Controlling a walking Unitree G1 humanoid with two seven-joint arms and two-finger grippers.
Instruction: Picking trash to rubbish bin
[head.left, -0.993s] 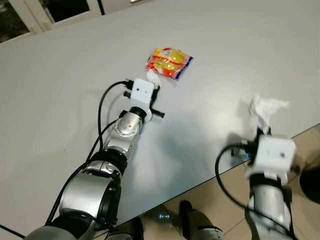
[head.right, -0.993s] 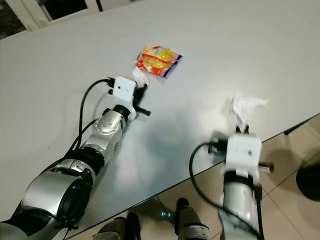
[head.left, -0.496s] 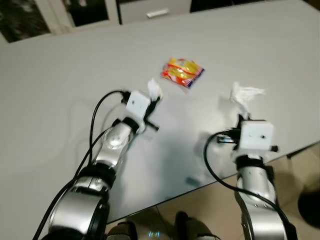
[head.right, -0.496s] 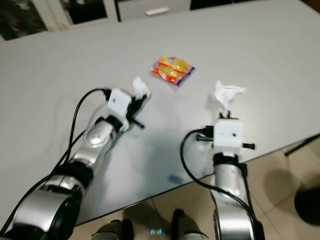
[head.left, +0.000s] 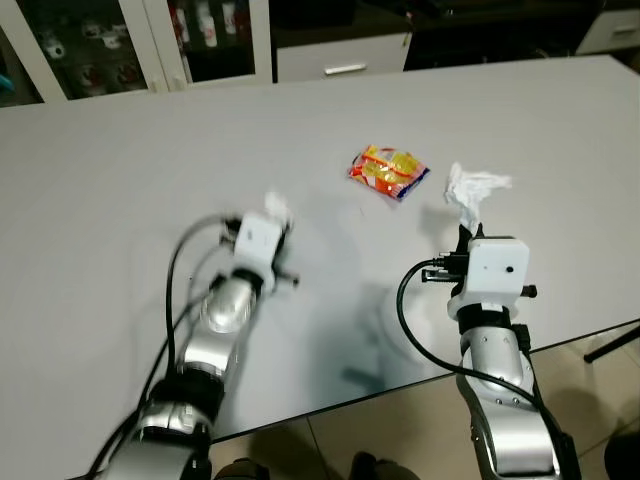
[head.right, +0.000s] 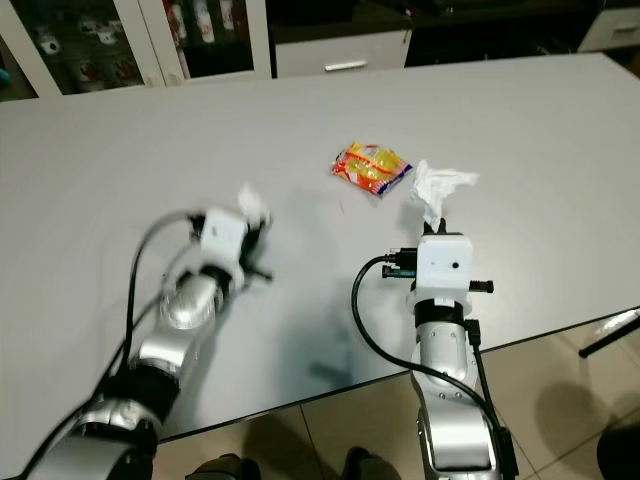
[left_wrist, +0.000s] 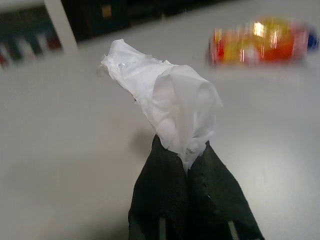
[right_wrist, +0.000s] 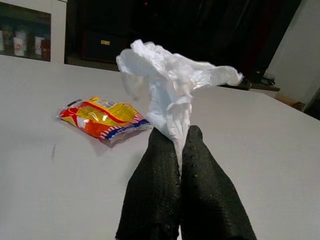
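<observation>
Both grippers' fingers are pinching crumpled white tissues, left (left_wrist: 172, 107) and right (right_wrist: 170, 92), above the smooth grey desk (head.left: 120, 180); glossy wrapper (head.left: 389, 172) lying flat.

On the grey table (head.left: 120, 150), the left gripper (head.left: 279, 222) pinches a small white tissue (head.left: 277, 207) that sticks up beyond its fingertips. The right gripper (head.left: 464, 232) clamps a larger crumpled tissue (head.left: 472, 188). A red-and-yellow snack packet (head.left: 389, 172) lies between the 2 grippers, beyond their tips, just beside the larger tissue.
</observation>
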